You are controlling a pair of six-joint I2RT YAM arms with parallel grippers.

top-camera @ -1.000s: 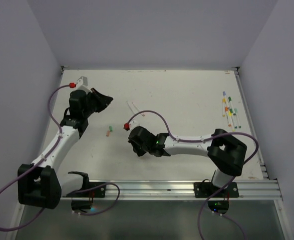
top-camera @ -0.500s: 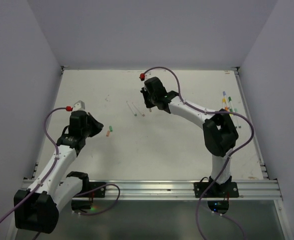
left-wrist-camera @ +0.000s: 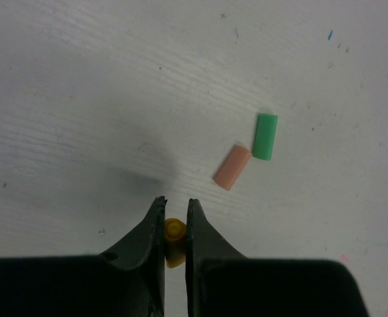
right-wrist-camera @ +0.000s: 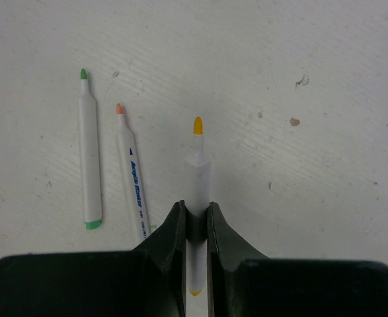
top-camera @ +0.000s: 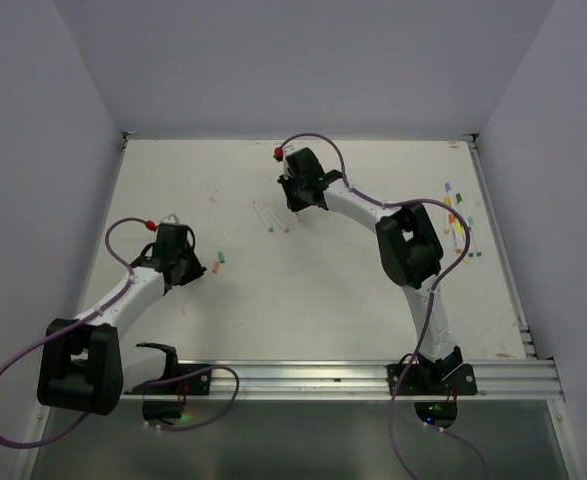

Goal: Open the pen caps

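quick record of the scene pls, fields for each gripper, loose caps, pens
left gripper: shut on yellow cap
right gripper: shut on yellow pen, tip bare
loose caps: green cap, orange cap, side by side on table
uncapped pens lying: green pen, orange pen
other pens: cluster by right edge, caps too small to tell

The table (left-wrist-camera: 81, 79) is matt white, finely grained and scuffed. The yellow cap (left-wrist-camera: 174, 232) is smooth plastic. The pen (right-wrist-camera: 197, 173) barrel is smooth white plastic. The front rail (top-camera: 313, 378) is ribbed bare metal.
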